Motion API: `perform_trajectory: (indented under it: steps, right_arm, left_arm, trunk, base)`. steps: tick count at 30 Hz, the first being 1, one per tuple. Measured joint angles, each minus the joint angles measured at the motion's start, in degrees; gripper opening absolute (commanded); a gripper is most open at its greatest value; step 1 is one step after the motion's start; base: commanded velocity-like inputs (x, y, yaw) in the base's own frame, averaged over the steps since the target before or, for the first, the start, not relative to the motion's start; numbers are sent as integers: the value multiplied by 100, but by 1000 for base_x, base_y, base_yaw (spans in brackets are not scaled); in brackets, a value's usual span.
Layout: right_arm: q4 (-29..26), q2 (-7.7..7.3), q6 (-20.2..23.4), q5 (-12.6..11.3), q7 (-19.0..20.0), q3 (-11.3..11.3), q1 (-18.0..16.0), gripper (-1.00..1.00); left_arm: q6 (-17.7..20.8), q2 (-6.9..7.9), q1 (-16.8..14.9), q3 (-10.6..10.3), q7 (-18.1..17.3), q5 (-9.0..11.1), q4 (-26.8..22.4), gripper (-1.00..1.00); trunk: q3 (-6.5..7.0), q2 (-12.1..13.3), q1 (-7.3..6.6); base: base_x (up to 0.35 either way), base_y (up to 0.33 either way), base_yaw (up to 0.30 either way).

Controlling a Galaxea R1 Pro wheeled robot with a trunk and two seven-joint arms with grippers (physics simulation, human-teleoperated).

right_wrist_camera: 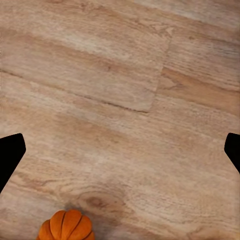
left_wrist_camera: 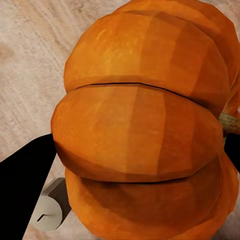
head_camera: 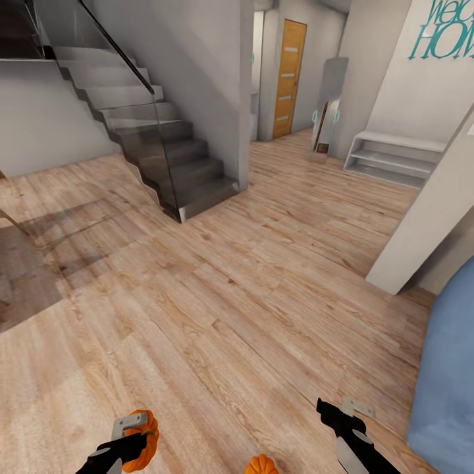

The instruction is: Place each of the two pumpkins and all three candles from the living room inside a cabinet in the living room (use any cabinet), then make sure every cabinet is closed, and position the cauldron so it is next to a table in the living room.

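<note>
Clamped in your left pincer, the ribbed orange pumpkin needs steady carrying; your wide-open, empty right pincer has the second orange pumpkin just beside it.

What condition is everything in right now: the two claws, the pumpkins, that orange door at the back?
Left gripper: shut on a pumpkin, held off the floor.
Held pumpkin: clamped between the left fingers.
Second pumpkin: on the wooden floor, untouched.
Right gripper: open, holding nothing.
Orange door: closed.
</note>
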Motion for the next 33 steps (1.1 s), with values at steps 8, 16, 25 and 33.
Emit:
perform_trajectory:
  steps: [8,16,25,33]
  right_arm:
    - [1,0,13,-6,-27,12,0,100]
    - [0,0,7,12,-42,1,0,100]
    - [2,0,7,-5,4,8,0,100]
    - [7,0,59,-10,52,16,0,100]
  left_arm:
    - [0,1,0,0,0,0,0,-100]
    - [0,4,0,1,1,-3,0,-100]
    - [128,13,-16,50,10,75,-143,-100]
    - [2804,90,-14,697,70,322,-2706,-100]
  trunk:
    - [0,0,0]
    - [0,0,0]
    - [0,0,0]
    - [-70,-159,87]
  base:
    - [0,0,1]
    - [0,0,0]
    - [0,0,0]
    - [0,0,0]
